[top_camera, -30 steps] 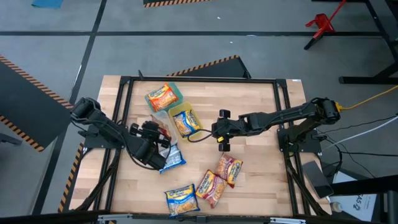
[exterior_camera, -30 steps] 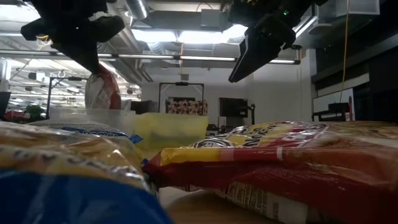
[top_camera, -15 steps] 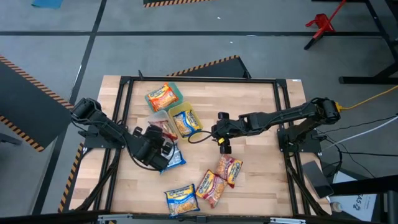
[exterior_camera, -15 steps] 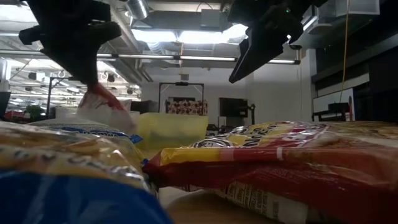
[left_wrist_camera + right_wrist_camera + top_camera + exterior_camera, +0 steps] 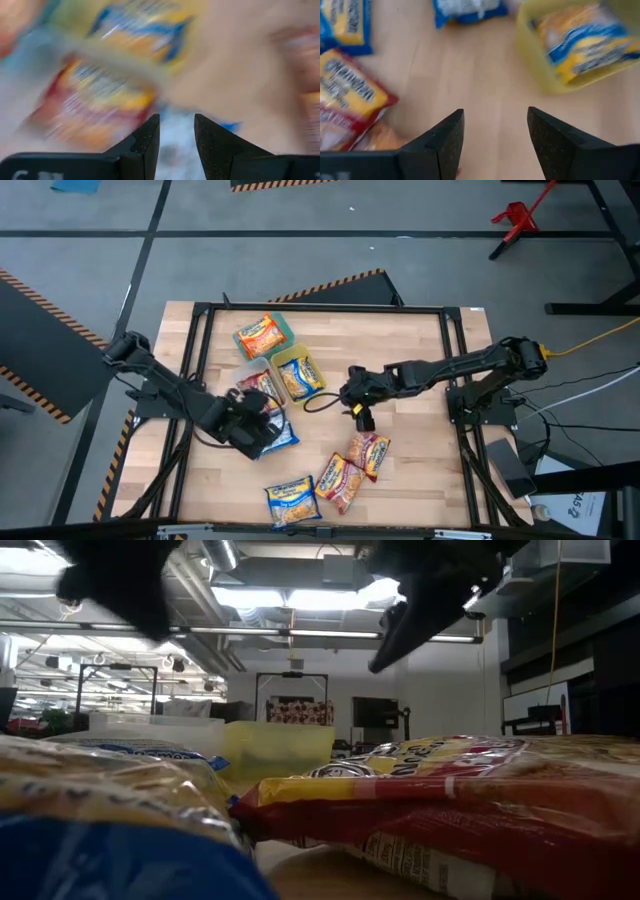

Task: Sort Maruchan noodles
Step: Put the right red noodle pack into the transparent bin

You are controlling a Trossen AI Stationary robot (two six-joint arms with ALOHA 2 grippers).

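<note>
In the high view my left gripper is open and hangs over the blue-and-white noodle packet lying flat on the table. Its wrist view shows open fingers with nothing between them. A red-brown packet lies in the clear container, an orange packet in the green one, and a blue-and-yellow packet in the yellow one. My right gripper hovers open over bare wood at mid table. Two red-brown packets and a blue packet lie near the near edge.
The three containers stand side by side at the far left of the table. A dark metal frame rims the table. Bare wood lies to the far right. In the low view, packets fill the foreground.
My left gripper has let go of the red-brown packet it held up. The packet has dropped into the clear container. The left gripper has then swung toward the near edge, over the blue-and-white packet.
</note>
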